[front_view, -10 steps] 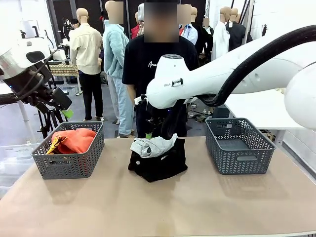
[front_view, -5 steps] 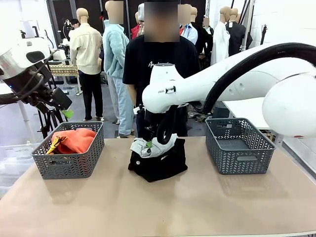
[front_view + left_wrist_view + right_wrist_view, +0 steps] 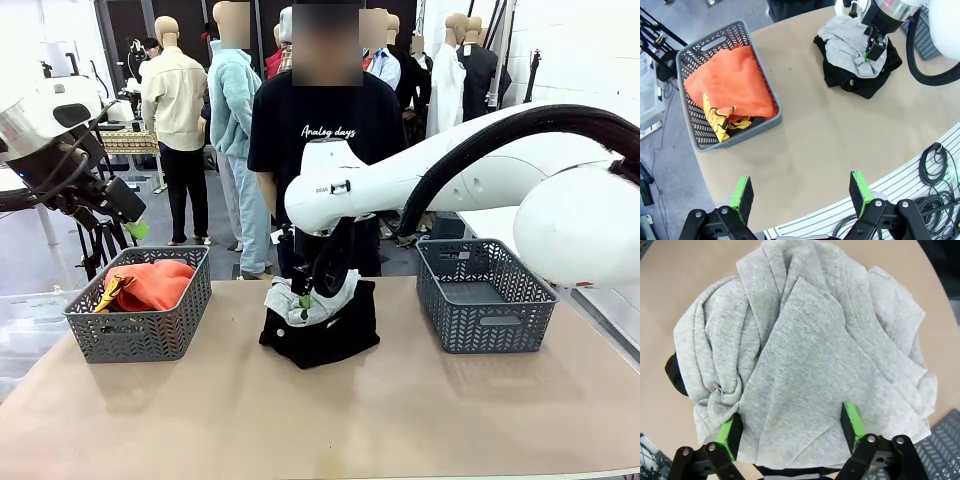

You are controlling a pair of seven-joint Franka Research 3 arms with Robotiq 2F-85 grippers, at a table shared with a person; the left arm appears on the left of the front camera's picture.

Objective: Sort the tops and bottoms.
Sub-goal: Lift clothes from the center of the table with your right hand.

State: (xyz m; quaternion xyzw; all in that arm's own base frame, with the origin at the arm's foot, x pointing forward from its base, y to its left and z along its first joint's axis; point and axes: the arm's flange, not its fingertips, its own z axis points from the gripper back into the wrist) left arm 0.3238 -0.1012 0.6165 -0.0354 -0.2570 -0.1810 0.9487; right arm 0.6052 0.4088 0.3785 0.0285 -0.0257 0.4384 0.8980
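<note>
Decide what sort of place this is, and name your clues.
Probably a robotics lab for sorting clothes: a white robot arm reaches over a table holding grey baskets and a pile of clothes.

**Pile below, open table on both sides**

Directly under the right gripper (image 3: 305, 298) lies the grey top (image 3: 805, 355) over the black bottoms (image 3: 320, 335), with the pads against the cloth. On either side of it, bare table (image 3: 300, 420) runs free as far as the left basket (image 3: 140, 315) and the right basket (image 3: 485, 295). Beyond it stands a person (image 3: 320, 130). Its own arm (image 3: 450, 170) bars the space up and to its right.
</note>
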